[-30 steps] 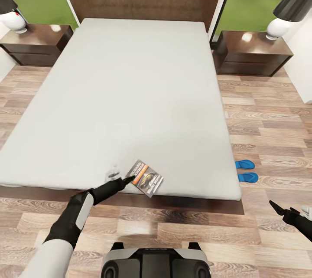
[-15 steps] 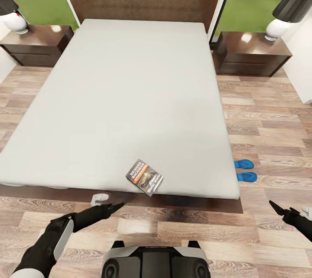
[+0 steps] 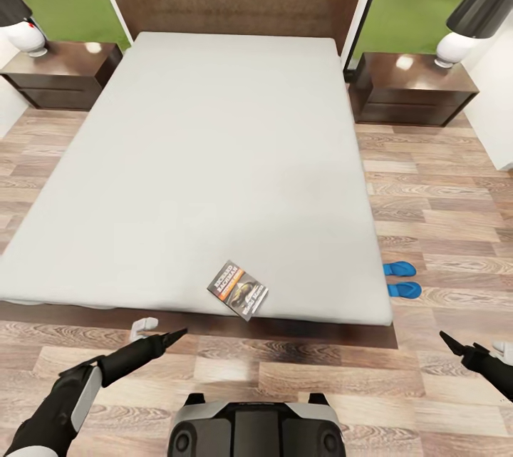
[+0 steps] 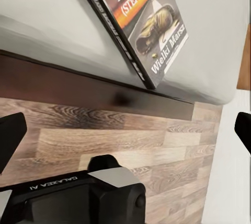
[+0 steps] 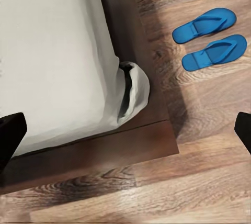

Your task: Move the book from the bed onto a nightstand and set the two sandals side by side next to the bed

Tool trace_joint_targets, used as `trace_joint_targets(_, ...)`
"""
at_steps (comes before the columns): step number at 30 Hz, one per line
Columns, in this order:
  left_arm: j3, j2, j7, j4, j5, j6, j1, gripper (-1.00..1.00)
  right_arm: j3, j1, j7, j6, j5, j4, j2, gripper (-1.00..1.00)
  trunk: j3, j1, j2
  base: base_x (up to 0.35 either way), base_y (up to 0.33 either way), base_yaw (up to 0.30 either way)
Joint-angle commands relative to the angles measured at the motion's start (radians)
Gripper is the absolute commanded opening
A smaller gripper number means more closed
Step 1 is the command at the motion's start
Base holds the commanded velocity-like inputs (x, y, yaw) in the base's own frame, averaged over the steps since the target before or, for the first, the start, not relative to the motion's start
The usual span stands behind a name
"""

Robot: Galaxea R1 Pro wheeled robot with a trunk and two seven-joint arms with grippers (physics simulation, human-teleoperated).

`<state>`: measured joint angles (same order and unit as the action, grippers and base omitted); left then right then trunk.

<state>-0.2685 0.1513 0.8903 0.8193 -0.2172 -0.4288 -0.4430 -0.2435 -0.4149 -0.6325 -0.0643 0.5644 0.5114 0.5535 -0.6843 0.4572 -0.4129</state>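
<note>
Left gripper (image 3: pixel 173 334), jaws spread and holding nothing, has drawn back off the mattress: a second ago its tips were at the book's (image 3: pixel 238 289) edge, now it hangs over the floor at about 7 o'clock from it. So the grasp, as I judge it, was not made; the book lies flat where it was, near the foot edge of the bed (image 3: pixel 214 157), and needs a fresh approach. Right gripper (image 3: pixel 447 340) sits low at 4 o'clock, empty, its fingers wide in its own camera. Both sandals (image 3: pixel 400 279) lie together on the floor beside the bed's right corner. Each nightstand (image 3: pixel 417 86) carries a lamp, cut off by the frame.
</note>
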Motion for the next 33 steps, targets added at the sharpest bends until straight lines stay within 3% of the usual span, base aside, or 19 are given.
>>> trace_joint_targets(1, -0.001, -0.002, 0.002, 0.0, -0.006, -0.009, 0.0, 1.0, -0.001, -0.001, -0.006, 0.0, 0.006, -0.004, -0.009, 1.0, 0.002, -0.003, 0.006, 0.0, 0.0, 0.0)
trace_joint_targets(7, -0.004, -0.004, 0.008, 0.0, -0.005, -0.009, 0.0, 1.0, 0.0, 0.0, -0.011, 0.0, 0.006, -0.01, -0.033, 1.0, 0.005, -0.007, 0.013, 0.0, 0.0, 0.0)
trace_joint_targets(14, -0.005, -0.004, 0.006, 0.0, -0.005, -0.008, 0.0, 1.0, 0.0, 0.001, -0.014, 0.001, 0.006, -0.047, -0.035, 1.0, 0.005, -0.007, 0.013, 0.0, 0.0, 0.0)
trace_joint_targets(20, -0.004, -0.004, 0.004, -0.001, -0.005, -0.008, 0.0, 1.0, 0.0, 0.001, -0.012, 0.0, 0.006, -0.191, -0.034, 1.0, 0.005, -0.007, 0.013, 0.0, 0.0, 0.0)
trace_joint_targets(33, -0.004, -0.004, 0.002, -0.002, -0.005, -0.01, 0.0, 1.0, 0.0, 0.001, -0.012, 0.0, 0.006, -0.208, -0.033, 1.0, 0.005, -0.007, 0.013, 0.0, 0.0, 0.0)
